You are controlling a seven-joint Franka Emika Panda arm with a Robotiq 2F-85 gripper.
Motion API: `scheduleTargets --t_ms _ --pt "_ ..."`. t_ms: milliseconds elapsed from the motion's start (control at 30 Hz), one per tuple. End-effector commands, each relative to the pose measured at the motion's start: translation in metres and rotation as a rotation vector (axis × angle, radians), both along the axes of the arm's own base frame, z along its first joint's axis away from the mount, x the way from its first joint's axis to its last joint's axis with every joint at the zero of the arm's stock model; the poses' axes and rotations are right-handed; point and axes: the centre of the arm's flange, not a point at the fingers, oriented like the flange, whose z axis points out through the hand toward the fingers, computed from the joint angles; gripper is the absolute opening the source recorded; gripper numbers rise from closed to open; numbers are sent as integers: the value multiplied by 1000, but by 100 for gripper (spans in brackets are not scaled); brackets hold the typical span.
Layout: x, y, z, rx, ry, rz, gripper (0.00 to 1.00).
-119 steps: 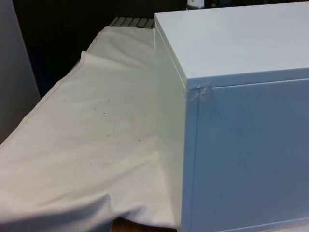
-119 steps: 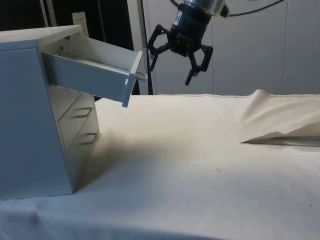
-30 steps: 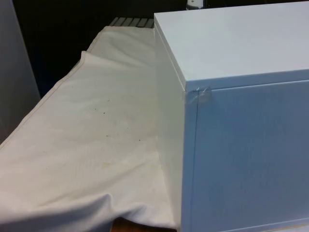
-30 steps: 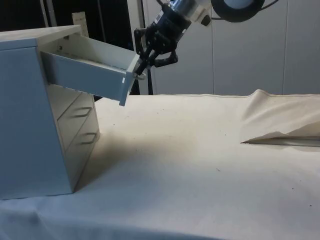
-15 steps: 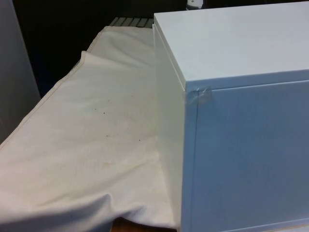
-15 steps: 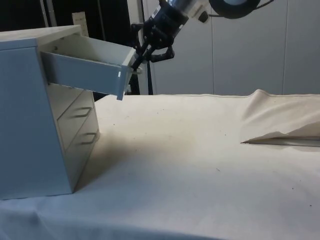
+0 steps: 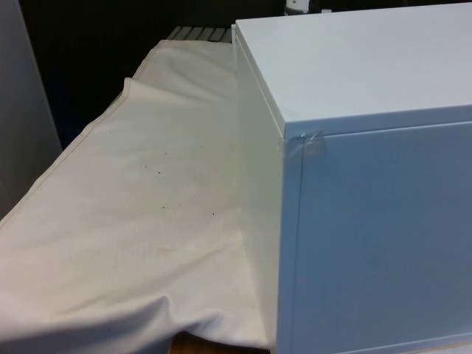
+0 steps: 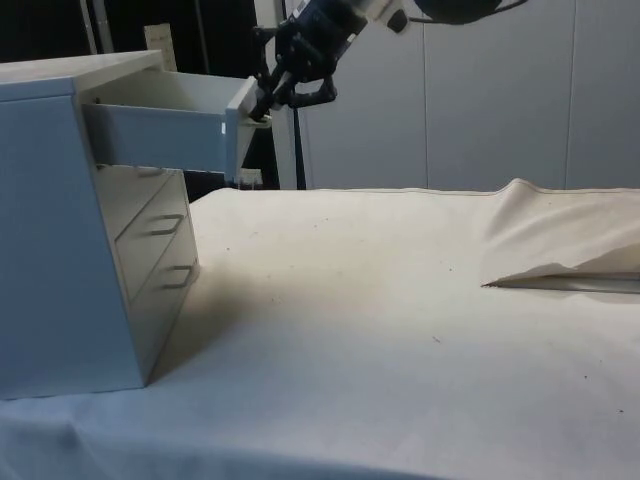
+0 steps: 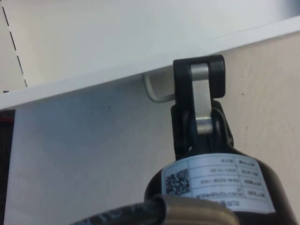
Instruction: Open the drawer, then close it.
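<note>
A white chest of drawers [image 8: 60, 250] stands at the side view's left; the front view shows its plain back and top [image 7: 369, 184]. Its top drawer [image 8: 160, 125] sticks out part way and lies level. My black gripper [image 8: 268, 98] is shut, its fingertips pressed against the drawer's front panel right by the thin metal handle [image 9: 154, 91]. In the wrist view the closed gripper [image 9: 199, 70] touches the panel's edge, and the handle's wire runs behind the fingers. Three lower drawers [image 8: 160, 225] are closed.
The white cloth [image 8: 380, 330] covers the table, with a raised fold [image 8: 560, 250] at the side view's right. In the front view, cloth [image 7: 147, 206] stretches along the chest's side towards the far end.
The top drawer has slid back towards the chest and come up from a downward tilt to level. The shut gripper moved with it, up and towards the chest.
</note>
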Motion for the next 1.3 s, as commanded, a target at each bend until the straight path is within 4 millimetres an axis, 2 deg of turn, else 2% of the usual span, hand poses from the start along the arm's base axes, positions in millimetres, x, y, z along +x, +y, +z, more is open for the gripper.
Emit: scheduleTargets --t_ms 0,33,267,333,367,567,600,867,900,933,1100,1133,1167,1200,1267 --pt "1 0 1 1 -2 -2 0" --pt "6 3 7 16 -24 -13 0" --pt "18 4 18 18 -46 -18 0" --pt "14 2 14 6 -32 -7 0" --pt "21 4 20 18 -51 -19 0" --pt "32 6 30 21 -71 -24 0" --pt "29 3 26 9 -60 -17 0" --pt "47 15 39 32 -96 -28 0" --pt "44 8 35 14 -82 -25 0" --pt "48 16 39 34 -98 -30 0" --pt "60 25 41 46 -104 -37 0" --pt "62 26 42 48 -105 -39 0" --pt "62 16 37 26 -92 -39 0" --pt "64 27 42 49 -105 -40 0" --pt "71 30 42 52 -106 -44 0"
